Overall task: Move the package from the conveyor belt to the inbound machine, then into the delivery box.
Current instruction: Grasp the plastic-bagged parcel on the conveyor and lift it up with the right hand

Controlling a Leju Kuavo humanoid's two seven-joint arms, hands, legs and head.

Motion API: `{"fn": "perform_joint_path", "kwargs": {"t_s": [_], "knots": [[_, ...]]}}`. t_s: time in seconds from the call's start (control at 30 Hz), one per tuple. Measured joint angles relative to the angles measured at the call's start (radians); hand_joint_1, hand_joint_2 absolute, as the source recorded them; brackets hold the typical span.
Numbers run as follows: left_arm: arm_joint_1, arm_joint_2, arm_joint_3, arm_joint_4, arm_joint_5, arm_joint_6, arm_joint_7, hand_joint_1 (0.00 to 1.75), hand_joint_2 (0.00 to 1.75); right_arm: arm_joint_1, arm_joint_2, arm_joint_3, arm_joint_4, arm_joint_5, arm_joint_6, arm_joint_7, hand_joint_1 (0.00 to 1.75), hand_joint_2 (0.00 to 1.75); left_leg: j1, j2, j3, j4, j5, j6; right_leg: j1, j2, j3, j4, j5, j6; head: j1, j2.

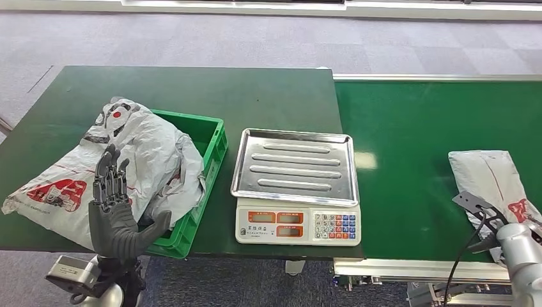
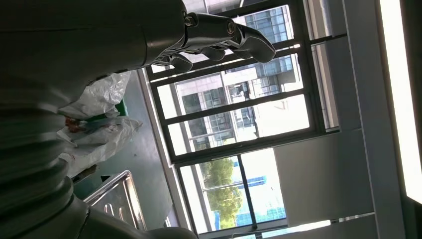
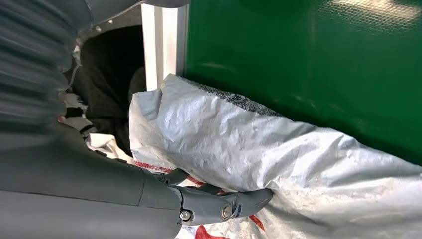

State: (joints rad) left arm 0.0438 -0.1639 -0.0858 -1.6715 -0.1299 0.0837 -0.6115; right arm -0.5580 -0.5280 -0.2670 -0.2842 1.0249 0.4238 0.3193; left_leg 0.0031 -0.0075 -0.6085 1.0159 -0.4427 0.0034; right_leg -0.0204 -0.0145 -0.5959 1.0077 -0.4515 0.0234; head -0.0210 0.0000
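A dark green table (image 1: pixel 192 89) lies under the left hand's fingers (image 1: pixel 110 179) and runs far past them. A heap of crinkly white bags (image 1: pixel 153 147) with red marks sits just behind those fingers. Well beyond the fingertips is a grey carpet floor (image 1: pixel 255 38). In the left wrist view, tall windows (image 2: pixel 239 109) stand beyond the fingers, with a leafy tree (image 2: pixel 219 184) outside.

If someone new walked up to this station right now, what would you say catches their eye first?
Probably the heap of white packages spilling out of the green crate at the table's left, with the robot's left hand raised open in front of it. Next comes the shiny steel tray of the scale at the centre. On the green conveyor belt to the right, the right hand touches a white package.
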Motion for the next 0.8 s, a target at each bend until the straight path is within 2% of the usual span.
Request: {"fn": "perform_joint_path", "kwargs": {"t_s": [0.13,0.5,0.8], "knots": [[-0.006,-0.003,0.000,0.010,-0.005,-0.004,0.000,0.00,1.75,0.007,-0.002,-0.011,0.000,0.006,0.025,0.031,1.75,1.75,0.000,-0.003,0.003,0.001,-0.001,0.002,0.000,-0.003,0.006,-0.001,-0.002,0.003,0.000,0.000],[-0.012,-0.005,0.000,0.013,-0.007,-0.011,0.006,0.00,1.75,0.020,-0.017,-0.040,0.000,0.008,0.022,0.003,1.75,1.75,0.001,-0.006,0.007,0.002,-0.004,0.005,0.001,-0.005,0.014,-0.007,-0.003,0.004,0.000,0.000],[-0.012,-0.009,0.000,0.005,-0.007,-0.015,0.007,0.00,1.75,0.029,-0.016,-0.048,0.000,0.023,-0.014,-0.059,1.75,1.75,0.003,-0.005,0.007,0.002,-0.005,0.005,0.003,-0.005,0.016,-0.008,-0.003,0.004,0.000,0.000]]}}
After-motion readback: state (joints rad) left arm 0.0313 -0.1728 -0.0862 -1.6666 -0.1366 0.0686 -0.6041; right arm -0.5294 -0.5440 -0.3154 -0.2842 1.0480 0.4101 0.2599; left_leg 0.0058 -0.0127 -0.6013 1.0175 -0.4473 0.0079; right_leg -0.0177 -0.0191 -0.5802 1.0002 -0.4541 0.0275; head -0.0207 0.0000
